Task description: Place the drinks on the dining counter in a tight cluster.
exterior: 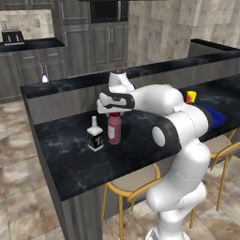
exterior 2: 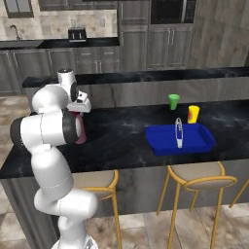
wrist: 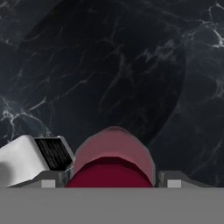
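Stools [exterior: 133, 185] nearest, under dining counter [exterior: 70, 154]. Square clear bottle [exterior: 95, 135] stands at left, just beside maroon bottle [exterior: 114, 127]; both upright on counter. Gripper [exterior: 114, 111] directly over maroon bottle, fingers either side of cap; cannot tell whether it grips or has let go. Small white bottle [exterior: 45, 78] well apart, beyond far ledge. Green cup [exterior 2: 173, 101], yellow cup [exterior 2: 193, 114], blue tray [exterior 2: 160, 146] further right. Step, by judgement: maroon bottle being set by square one. Next move: let go, lift clear, fetch white bottle.
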### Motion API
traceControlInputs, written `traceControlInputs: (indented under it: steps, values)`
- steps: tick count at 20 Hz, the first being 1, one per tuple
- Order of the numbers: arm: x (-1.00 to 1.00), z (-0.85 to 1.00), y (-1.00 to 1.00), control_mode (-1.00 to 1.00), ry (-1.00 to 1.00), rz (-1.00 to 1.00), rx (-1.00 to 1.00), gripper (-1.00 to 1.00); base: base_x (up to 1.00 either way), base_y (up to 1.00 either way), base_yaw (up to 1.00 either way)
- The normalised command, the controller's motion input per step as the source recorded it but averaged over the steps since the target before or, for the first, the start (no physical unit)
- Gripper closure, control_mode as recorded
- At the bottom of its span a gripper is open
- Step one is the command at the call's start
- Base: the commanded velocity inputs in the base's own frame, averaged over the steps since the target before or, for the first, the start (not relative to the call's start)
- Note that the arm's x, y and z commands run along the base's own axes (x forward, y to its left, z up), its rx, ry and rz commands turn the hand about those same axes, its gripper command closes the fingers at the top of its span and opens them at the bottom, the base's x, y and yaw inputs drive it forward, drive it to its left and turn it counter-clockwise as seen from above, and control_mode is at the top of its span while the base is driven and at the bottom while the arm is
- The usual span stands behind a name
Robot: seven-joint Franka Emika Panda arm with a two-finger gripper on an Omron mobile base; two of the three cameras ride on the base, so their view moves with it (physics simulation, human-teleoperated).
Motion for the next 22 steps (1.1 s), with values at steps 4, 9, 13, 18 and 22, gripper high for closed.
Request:
traceControlInputs:
  steps: [4,9,13,18,22]
  values:
    - [0.0,0.0,0.0,-1.0,0.0,0.0,0.0,-1.0,0.0,0.0,0.0]
    - [0.0,0.0,0.0,-1.0,0.0,0.0,0.0,-1.0,0.0,0.0,0.0]
    - [0.0,0.0,0.0,-1.0,0.0,0.0,0.0,-1.0,0.0,0.0,0.0]
    - [0.0,0.01,-0.01,-1.0,0.0,0.0,0.0,-1.0,0.0,0.0,0.0]
    - [-0.19,0.18,-0.05,-1.0,0.0,0.0,0.0,-1.0,0.0,0.0,0.0]
